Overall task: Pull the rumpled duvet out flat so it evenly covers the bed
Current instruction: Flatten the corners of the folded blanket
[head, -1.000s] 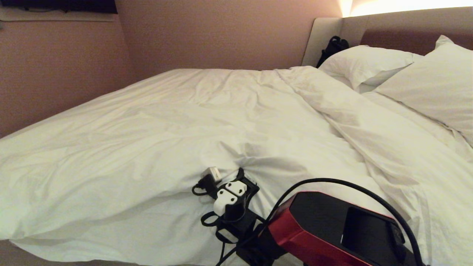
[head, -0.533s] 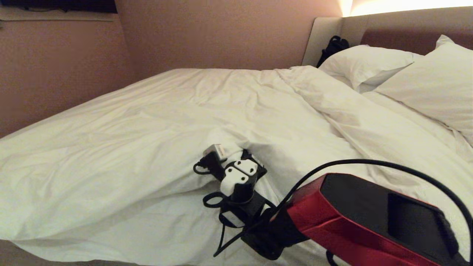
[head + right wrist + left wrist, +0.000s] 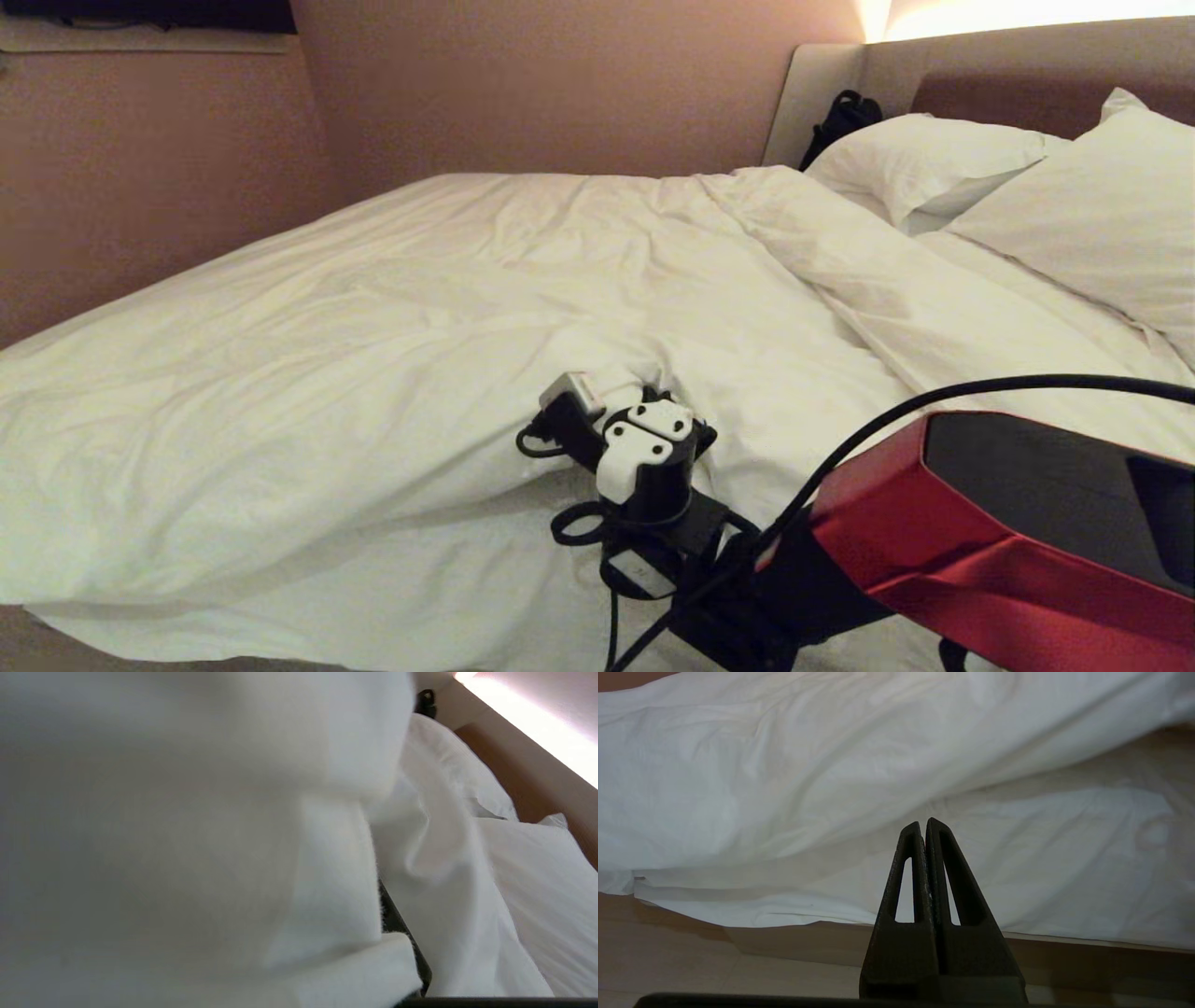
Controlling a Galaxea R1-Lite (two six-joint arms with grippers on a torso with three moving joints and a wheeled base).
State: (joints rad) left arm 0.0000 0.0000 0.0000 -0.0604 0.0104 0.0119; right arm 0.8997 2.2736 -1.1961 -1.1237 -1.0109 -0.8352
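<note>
The white, creased duvet point(image 3: 420, 308) lies over most of the bed point(image 3: 971, 84), with a thick ridge running toward the pillows. My right gripper point(image 3: 646, 394) is near the bed's front edge, shut on a pinched fold of the duvet. In the right wrist view the duvet point(image 3: 163, 835) drapes over the jaws, and only one dark finger point(image 3: 401, 933) edge shows. My left gripper point(image 3: 923, 823) is shut and holds nothing; it points at the duvet point(image 3: 784, 765) hanging over the bed's side.
Two white pillows point(image 3: 924, 159) point(image 3: 1102, 215) lean on the headboard, with a black object point(image 3: 840, 117) behind them. A pink wall point(image 3: 140, 187) runs along the bed's far side. The bed's base point(image 3: 784, 942) and floor point(image 3: 691, 970) lie below the left gripper.
My right arm has swung to the right and a little farther over the bed, dragging the pinched duvet fold with it. The left gripper has stayed where it was.
</note>
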